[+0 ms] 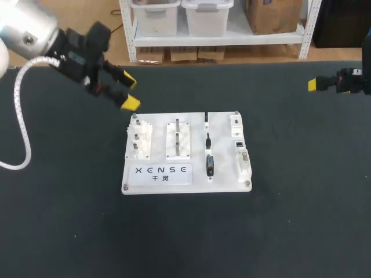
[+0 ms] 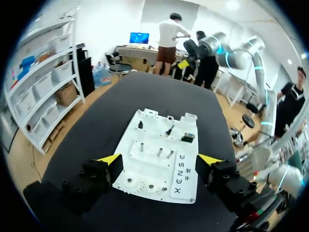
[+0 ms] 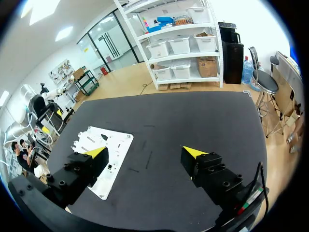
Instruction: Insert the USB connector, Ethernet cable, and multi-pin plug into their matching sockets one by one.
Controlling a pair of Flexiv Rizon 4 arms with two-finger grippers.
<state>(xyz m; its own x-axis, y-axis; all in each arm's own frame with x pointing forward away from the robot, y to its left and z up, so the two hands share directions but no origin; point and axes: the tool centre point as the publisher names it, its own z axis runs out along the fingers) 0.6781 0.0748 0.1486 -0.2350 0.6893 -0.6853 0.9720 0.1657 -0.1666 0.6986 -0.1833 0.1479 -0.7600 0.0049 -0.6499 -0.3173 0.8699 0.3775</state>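
My left pincer (image 1: 128,91) hangs open and empty over the far left corner of the white board (image 1: 223,156). My right pincer (image 3: 145,152), also open and empty, is well apart, off the board's right side. The plugs (image 1: 207,141) lie in one column right of the board's middle (multi-pin plug (image 1: 210,165) nearest me), their long axes pointing away from me, with the sockets (image 1: 240,145) just beside them. I judge the left pincer nearer.

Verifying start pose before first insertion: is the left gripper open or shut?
Open. On the left gripper the yellow tips stand wide apart, nothing held; the white board shows ahead between them.
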